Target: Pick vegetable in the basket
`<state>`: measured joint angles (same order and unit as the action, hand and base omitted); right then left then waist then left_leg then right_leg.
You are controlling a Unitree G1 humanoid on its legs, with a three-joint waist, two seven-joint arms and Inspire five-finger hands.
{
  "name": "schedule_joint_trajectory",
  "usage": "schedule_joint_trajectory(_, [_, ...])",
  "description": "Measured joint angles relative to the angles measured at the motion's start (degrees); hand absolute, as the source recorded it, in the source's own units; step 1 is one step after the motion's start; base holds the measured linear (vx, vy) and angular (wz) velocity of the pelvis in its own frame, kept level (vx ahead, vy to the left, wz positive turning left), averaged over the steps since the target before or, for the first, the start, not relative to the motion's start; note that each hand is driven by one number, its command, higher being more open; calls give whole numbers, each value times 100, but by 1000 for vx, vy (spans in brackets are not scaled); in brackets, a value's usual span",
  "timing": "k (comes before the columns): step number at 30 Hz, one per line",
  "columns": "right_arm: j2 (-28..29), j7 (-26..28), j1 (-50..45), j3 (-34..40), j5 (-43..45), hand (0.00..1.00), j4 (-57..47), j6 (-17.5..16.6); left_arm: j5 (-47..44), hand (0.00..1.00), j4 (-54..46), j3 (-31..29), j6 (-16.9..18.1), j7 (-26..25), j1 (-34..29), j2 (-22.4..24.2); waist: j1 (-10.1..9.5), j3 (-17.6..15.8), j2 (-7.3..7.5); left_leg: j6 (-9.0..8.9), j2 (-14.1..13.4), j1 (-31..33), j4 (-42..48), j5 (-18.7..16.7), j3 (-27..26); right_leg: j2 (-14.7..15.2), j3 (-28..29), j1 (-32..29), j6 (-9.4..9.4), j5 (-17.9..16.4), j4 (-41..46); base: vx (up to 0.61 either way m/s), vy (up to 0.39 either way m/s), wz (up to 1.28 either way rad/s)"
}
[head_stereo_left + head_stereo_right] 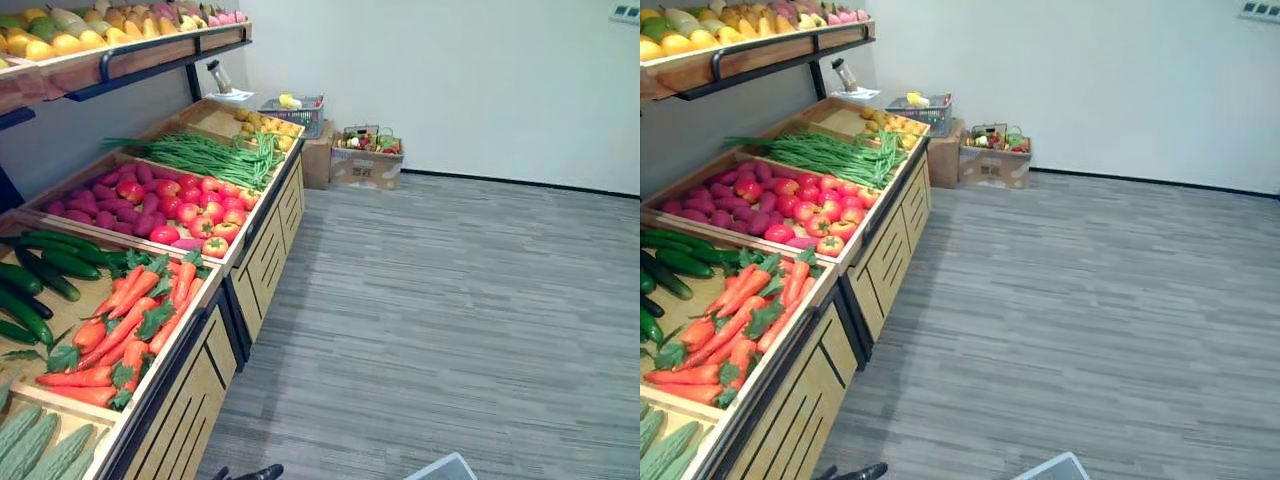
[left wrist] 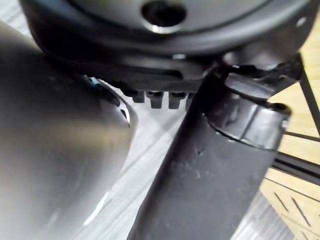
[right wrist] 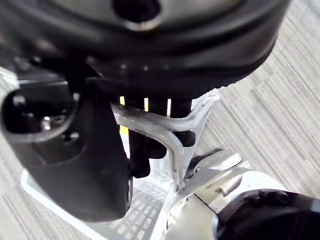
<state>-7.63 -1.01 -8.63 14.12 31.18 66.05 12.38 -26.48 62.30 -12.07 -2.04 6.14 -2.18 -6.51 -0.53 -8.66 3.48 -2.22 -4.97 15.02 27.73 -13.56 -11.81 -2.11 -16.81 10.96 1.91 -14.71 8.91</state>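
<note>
Several bins of vegetables sit on the wooden produce stand [image 1: 205, 385]: cucumbers [image 1: 45, 265], carrots [image 1: 130, 320], tomatoes [image 1: 195, 212], green beans [image 1: 205, 155]. All of them lie in their bins.

Right hand [image 3: 75, 170]: fingers [image 3: 140, 160] curled round the pale handle [image 3: 175, 150] of the white plastic basket [image 3: 135, 215], above the grey floor [image 1: 450, 300]. One basket corner shows at the head views' lower edge.

Left hand [image 2: 210, 170]: near the stand's front panel. Cannot tell whether its fingers are spread or closed.

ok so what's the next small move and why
Probably lift the left hand toward the carrots by the stand's near edge: the right hand is curled round the basket handle, while the left hand hangs low beside the stand's front panel.
</note>
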Motion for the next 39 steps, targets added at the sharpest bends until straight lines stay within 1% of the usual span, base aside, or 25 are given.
schedule_joint_trajectory(1, [1,17,-16,0,-32,0,-2,-38,-5,100,2,-3,33,20,-6,0,-49,-20,7,46,117,-29,-264,463,18,29,50,68,-33,-2,-4,310,78,-13])
schedule_joint_trajectory(2, [50,39,-56,-3,-132,0,-2,-130,14,100,42,58,31,93,-2,-48,-79,-11,12,334,288,-219,-623,744,-68,114,144,138,-91,3,-31,427,38,10])
schedule_joint_trajectory(5, [165,101,-121,72,-80,0,10,-266,185,100,36,286,75,204,20,-113,-58,-11,103,582,417,-399,-986,941,-66,177,163,166,-326,404,-57,351,26,43])
schedule_joint_trajectory(6, [230,101,-130,125,30,0,3,-279,265,100,63,282,45,208,8,-144,-52,-17,89,599,385,-626,-1198,953,4,148,233,140,-365,505,261,372,18,32])
schedule_joint_trajectory(9, [242,146,-97,213,37,0,-97,-406,248,100,169,295,51,195,-31,-112,-56,-40,-8,584,319,-1124,-1611,961,-26,320,489,25,-247,20,275,197,-29,-9])
schedule_joint_trajectory(10, [261,161,-98,216,-10,0,-135,-430,243,100,179,349,77,205,-30,-132,-53,-2,56,565,413,-1210,-1695,956,-75,526,474,-10,-385,377,-27,123,-45,2])
schedule_joint_trajectory(11, [252,216,-106,253,-186,0,-125,-441,252,100,242,498,100,197,21,-141,26,81,112,476,529,-1267,-1870,874,-64,613,541,-68,-540,372,127,99,-57,12])
schedule_joint_trajectory(14, [54,229,-106,273,-404,0,-114,-566,149,100,323,650,155,132,-39,7,69,128,-158,478,504,-1443,-2150,866,48,744,478,-890,-655,301,1934,76,-9,8])
schedule_joint_trajectory(15, [24,230,-105,286,-396,0,-121,-573,102,100,321,644,154,130,-64,-11,87,132,-136,476,542,-1513,-2176,869,87,843,441,-1022,-656,302,2363,104,28,38])
schedule_joint_trajectory(16, [81,229,-149,372,-376,0,-70,-550,66,100,308,638,164,160,-117,-113,93,143,82,485,701,-1754,-2284,856,294,1109,371,-1234,-638,335,3252,123,-16,50])
schedule_joint_trajectory(17, [113,229,-191,427,-362,0,-38,-552,69,100,316,636,184,158,-129,-149,106,149,153,488,739,-1856,-2348,853,396,1148,388,-1297,-545,411,3532,209,-78,92])
schedule_joint_trajectory(18, [195,232,-244,498,-332,0,-18,-548,68,100,338,623,202,130,-169,-181,154,204,123,493,691,-2019,-2463,848,691,1165,490,-1488,-390,469,4048,164,-96,86])
schedule_joint_trajectory(20, [217,234,-256,499,-189,0,-22,-547,-36,100,328,615,192,113,-199,-177,210,221,68,473,516,-2003,-2412,789,1082,1013,569,-1670,-324,-192,3656,164,-71,96])
schedule_joint_trajectory(22, [233,237,-223,501,-179,0,-21,-542,-103,100,365,528,156,115,-199,-144,232,193,-57,368,209,-1977,-2340,727,1472,737,801,-1904,-357,-317,3043,176,-119,101])
schedule_joint_trajectory(25, [306,248,-290,456,-190,0,-128,-485,-100,100,318,133,166,103,-217,-55,223,197,-98,90,-80,-1787,-2031,421,2128,365,1716,-1978,-743,-58,1523,148,-273,130])
schedule_joint_trajectory(26, [425,259,-393,437,-202,0,-194,-470,-104,100,166,-48,187,102,-283,-112,165,253,208,-69,151,-1519,-1631,174,2405,521,2348,-1783,-1128,449,462,115,-346,157])
schedule_joint_trajectory(28, [389,235,-481,434,-259,0,-267,-470,-104,100,58,-65,209,67,-270,-56,116,251,175,80,131,-1178,-848,-20,2151,550,1855,-1611,-1067,678,487,174,-283,164])
schedule_joint_trajectory(29, [296,232,-548,417,-238,0,-265,-450,-102,100,-21,-74,207,83,-305,79,76,247,42,347,157,-1078,-405,-180,2109,483,1655,-1411,-1076,700,748,230,-187,153])
schedule_joint_trajectory(30, [165,235,-508,218,-213,0,-344,-436,-85,100,-14,-184,202,108,-307,254,51,218,-325,217,-92,-1108,-242,-322,2241,56,2082,-1697,-1060,699,1809,194,-152,141])
schedule_joint_trajectory(31, [124,262,-460,152,-212,0,-348,-436,-87,100,-8,-315,197,116,-353,322,43,215,-459,45,-255,-1149,-347,-436,2465,-82,2289,-1896,-806,437,2043,70,-159,119])
schedule_joint_trajectory(32, [122,267,-406,24,-211,0,-344,-437,20,100,-17,-449,208,112,-426,308,81,272,-364,-210,-205,-1206,-510,-505,2653,-96,2559,-1838,-580,301,1512,55,-240,142])
schedule_joint_trajectory(33, [215,248,-295,-30,-249,0,-284,-422,23,100,43,-694,199,170,-410,205,31,290,-88,-301,-51,-1178,-472,-561,2972,142,2363,-1672,-654,427,1015,103,-312,161])
schedule_joint_trajectory(35, [206,276,-270,-8,-409,0,-292,-412,19,100,13,-938,208,237,-447,262,-8,320,-73,-284,-150,-1092,-488,-505,2880,189,1927,-1547,-552,287,961,146,-244,133])
schedule_joint_trajectory(36, [194,280,-199,-6,-593,0,-279,-396,21,100,8,-989,217,298,-473,269,-87,311,-60,-406,-180,-1100,-649,-400,2941,231,1689,-1462,-512,182,990,154,-195,111])
schedule_joint_trajectory(39, [179,404,-79,59,-1240,0,-275,-393,-4,100,-15,-1184,236,419,-542,247,-215,444,101,-448,-163,-1096,-1215,126,2723,414,1292,-1291,-483,166,812,194,-168,103])
